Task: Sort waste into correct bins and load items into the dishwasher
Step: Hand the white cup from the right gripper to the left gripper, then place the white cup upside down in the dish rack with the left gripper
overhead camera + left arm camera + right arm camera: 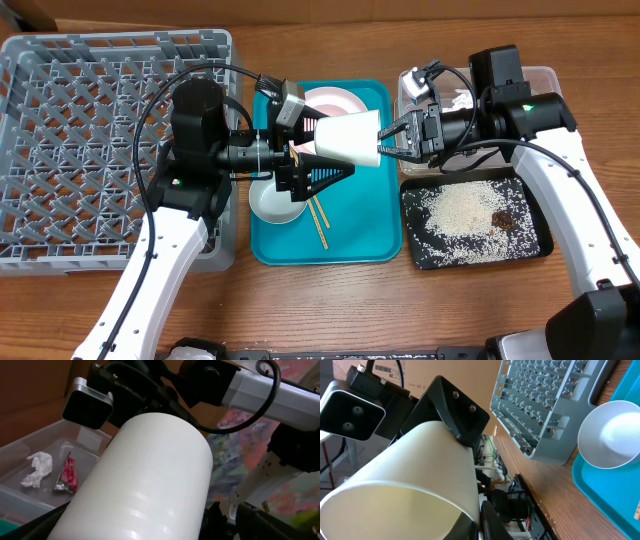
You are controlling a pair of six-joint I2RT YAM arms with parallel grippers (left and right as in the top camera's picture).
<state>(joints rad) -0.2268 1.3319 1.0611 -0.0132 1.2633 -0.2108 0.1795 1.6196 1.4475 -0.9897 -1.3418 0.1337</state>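
**Where the cup hangs, the left arm is nearer the rack**

With its long axis across the table, the white cup point(348, 138) hangs over the teal tray point(370, 235). Base between the left gripper's open jaws. Mouth toward the right gripper point(388, 140) at the rim; whether that one grips, cannot tell. Grey dish rack point(60, 45) lies beyond the base end, left arm's side.
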